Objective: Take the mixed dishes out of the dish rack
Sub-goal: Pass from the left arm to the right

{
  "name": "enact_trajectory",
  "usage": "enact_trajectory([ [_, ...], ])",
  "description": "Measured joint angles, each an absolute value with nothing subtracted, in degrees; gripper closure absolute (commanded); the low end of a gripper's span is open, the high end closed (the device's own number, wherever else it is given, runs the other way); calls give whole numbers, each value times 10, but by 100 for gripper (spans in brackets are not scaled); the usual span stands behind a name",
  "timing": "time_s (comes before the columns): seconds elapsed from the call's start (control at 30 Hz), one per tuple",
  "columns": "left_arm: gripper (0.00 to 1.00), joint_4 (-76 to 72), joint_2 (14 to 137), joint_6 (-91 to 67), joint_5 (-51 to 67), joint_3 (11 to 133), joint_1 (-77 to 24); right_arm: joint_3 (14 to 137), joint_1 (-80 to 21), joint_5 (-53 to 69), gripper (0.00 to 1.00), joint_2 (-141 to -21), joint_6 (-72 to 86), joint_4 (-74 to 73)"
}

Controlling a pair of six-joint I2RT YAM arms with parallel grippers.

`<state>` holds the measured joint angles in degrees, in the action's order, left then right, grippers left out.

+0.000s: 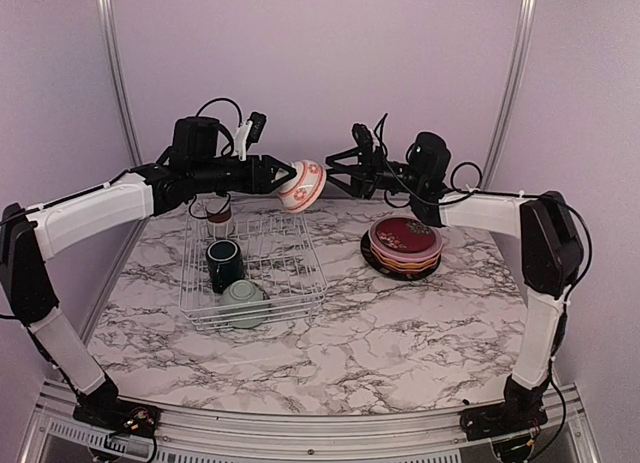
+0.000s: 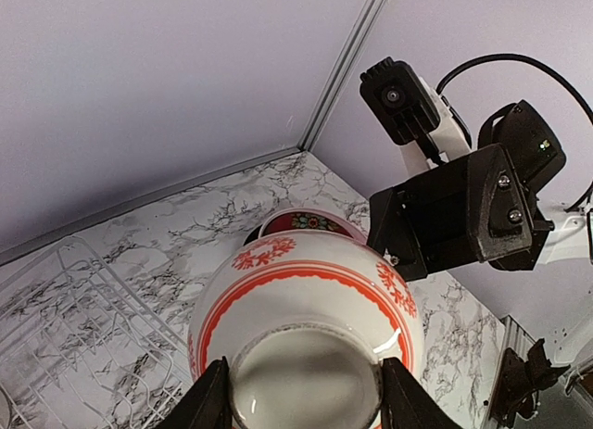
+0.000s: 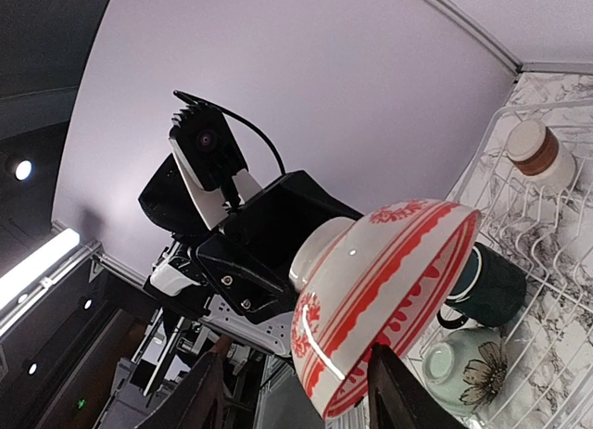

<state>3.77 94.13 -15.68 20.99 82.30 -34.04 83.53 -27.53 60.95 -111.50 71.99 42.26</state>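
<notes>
A: Dish rack (image 1: pixel 285 268), where?
B: On the tabletop (image 1: pixel 400 333), 9 o'clock of centre in the top view. Three dishes are inside. The white-and-brown cup (image 1: pixel 218 217) is at the rack's 11 o'clock corner, the dark green mug (image 1: pixel 224 263) is just nearer at 9, and the pale green bowl (image 1: pixel 245 303) is at 7 by the near edge.
A: Other dishes?
B: One stack of plates (image 1: pixel 403 245) on the tabletop at 2 o'clock, outside the rack and not touching it. A dark red patterned plate is on top, a pink rim shows under it, and black is at the bottom.
A: Floral one?
B: Aloft. The pink-white floral bowl (image 1: pixel 302 186) hangs at 12 o'clock, over the rack's far right corner. It is tipped on its side, foot toward the left arm, mouth toward the right arm.
A: Left side?
B: The left pincer (image 1: pixel 282 176) is pinching the bowl's foot ring. The left wrist view has both fingers (image 2: pixel 208 401) flush against the ring, one each side.
A: Right side?
B: The right pincer (image 1: pixel 330 176) sits at the bowl's 3 o'clock, right at the rim. In the right wrist view its fingers (image 3: pixel 204 397) stand apart with the lower rim between them. Touching or a gap, cannot tell, so I can't call it a grip.
</notes>
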Motion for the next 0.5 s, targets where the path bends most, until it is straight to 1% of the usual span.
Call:
enact_trajectory([
  [0.13,83,14,941,-170,216,819,-340,836,-277,611,58,-1130,750,457],
  [0.3,83,-8,941,-177,221,819,-340,837,-280,612,72,-1146,790,495],
  [0.5,82,-37,941,-182,222,804,-339,846,-280,611,80,-1156,860,575],
])
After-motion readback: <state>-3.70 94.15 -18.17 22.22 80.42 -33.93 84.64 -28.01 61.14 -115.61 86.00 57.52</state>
